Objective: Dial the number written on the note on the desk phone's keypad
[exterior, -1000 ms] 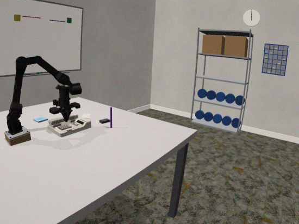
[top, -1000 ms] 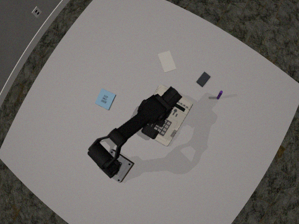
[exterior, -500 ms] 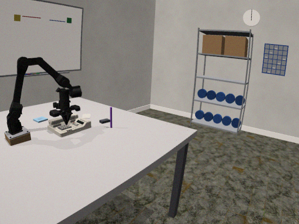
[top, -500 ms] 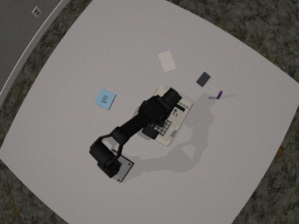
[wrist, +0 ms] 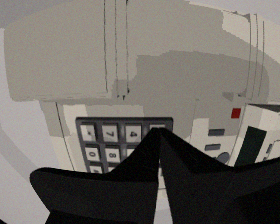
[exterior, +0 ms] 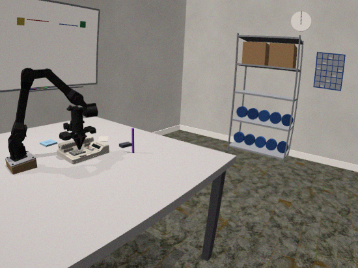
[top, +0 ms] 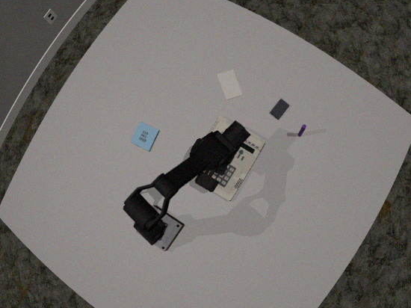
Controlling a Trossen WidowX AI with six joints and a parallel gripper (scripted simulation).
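Centrally on the white tabletop (exterior: 137, 190) sits a beige desk phone (exterior: 94, 151), with a black robot arm (exterior: 55, 80) bent over it from a base at the left. Its claw (exterior: 79, 143) points straight down, fingers clenched together into one tip with nothing between them, just above the keypad (wrist: 103, 141). From the wrist view the joined fingertips cover the right part of the dark keypad; whether they touch a key cannot be told. Beyond the keypad, the handset (wrist: 59, 53) lies in its cradle. A small red button (wrist: 235, 113) shows to the right of the keys.

From above, a blue note (top: 145, 136) lies to the left of the phone, well apart from it; its writing is too small to read. A white card (top: 229, 84) and a dark grey block (top: 279, 108) lie on the far side, and a purple stick (exterior: 133, 140) stands upright to the right.
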